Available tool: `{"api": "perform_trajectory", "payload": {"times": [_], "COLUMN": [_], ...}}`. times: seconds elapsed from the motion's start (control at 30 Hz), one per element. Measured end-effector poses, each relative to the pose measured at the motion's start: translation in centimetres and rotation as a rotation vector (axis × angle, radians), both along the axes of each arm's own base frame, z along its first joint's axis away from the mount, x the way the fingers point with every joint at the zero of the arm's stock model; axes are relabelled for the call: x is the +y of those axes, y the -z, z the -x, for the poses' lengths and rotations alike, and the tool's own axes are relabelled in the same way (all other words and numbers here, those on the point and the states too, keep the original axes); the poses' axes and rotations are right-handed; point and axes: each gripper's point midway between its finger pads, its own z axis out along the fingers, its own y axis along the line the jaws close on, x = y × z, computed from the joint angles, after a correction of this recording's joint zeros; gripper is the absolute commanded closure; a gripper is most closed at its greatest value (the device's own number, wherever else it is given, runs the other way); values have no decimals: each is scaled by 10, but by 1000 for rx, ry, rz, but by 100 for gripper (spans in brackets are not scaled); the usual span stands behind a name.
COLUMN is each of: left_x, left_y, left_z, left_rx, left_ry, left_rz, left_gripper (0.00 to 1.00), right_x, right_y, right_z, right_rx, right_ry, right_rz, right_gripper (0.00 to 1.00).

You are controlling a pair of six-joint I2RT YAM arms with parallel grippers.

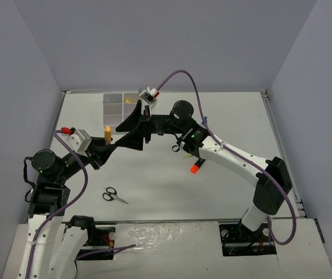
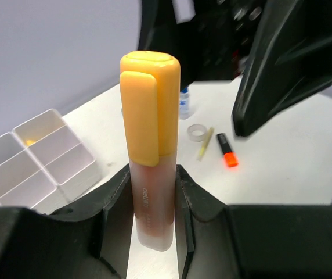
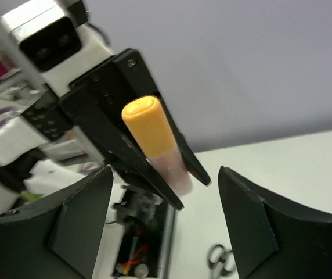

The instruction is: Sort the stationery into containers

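The left gripper (image 2: 152,172) is closed on an orange marker (image 2: 150,145). Its two fingers press the clear barrel from both sides, and the marker stands upright with its cap on top. In the top view this grip sits left of centre, just below the lower left corner of the container (image 1: 112,108). The marker's base does not touch the table (image 1: 224,192).

The right gripper (image 3: 163,189) faces the marker from the other side. Its fingers are spread wide and hold nothing. In the right wrist view the marker shows in the middle of the frame, between the two fingers but clear of both.

The container lies at the upper left of the table in the top view. A small yellow piece (image 2: 30,141) is in one of its cells.

Scissors (image 1: 115,196) lie at the lower left of the table, well apart from everything else.

In the left wrist view, right of the held marker, four things lie near each other on the table:
- a blue-capped bottle (image 2: 184,102)
- a tape roll (image 2: 197,132)
- a yellow pen (image 2: 205,143)
- a black marker with an orange cap (image 2: 226,150)
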Motion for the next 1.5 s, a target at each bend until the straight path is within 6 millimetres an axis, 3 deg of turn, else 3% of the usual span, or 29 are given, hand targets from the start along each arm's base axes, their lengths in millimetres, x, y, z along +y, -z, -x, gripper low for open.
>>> {"api": "perform_trajectory", "payload": {"times": [0.23, 0.4, 0.6, 0.83, 1.07, 1.3, 1.33, 1.37, 1.43, 1.5], "left_x": [28, 44, 59, 49, 46, 46, 46, 47, 48, 50], "left_y": [21, 32, 37, 34, 32, 31, 31, 31, 31, 29], "left_z": [-21, -31, -38, -33, -31, -31, -31, -31, -31, -31], "left_rx": [-17, -22, 1, -17, -28, -30, -30, -30, -32, -39], "left_ry": [-168, -254, -331, -280, -261, -259, -262, -265, -275, -287], "left_rz": [-134, -217, -233, -234, -228, -227, -227, -227, -227, -228], "left_gripper": [100, 100, 100, 100, 100, 99, 97, 83, 40, 14], "right_x": [-12, 12, 33, 40, 59, 73, 74, 75, 76, 76], "right_y": [-47, -58, -36, 6, 25, 22, 22, 22, 22, 25], "right_z": [3, 6, -13, -44, -50, -40, -39, -39, -40, -42], "right_rx": [-67, -65, -39, -14, -5, 21, 26, 29, 37, 44], "right_ry": [262, 418, 594, 725, 709, 635, 628, 623, 615, 608], "right_rz": [-29, 5, 109, 223, 267, 249, 247, 244, 240, 244], "right_gripper": [32, 32, 32, 34, 51, 97, 99, 100, 100, 100]}}
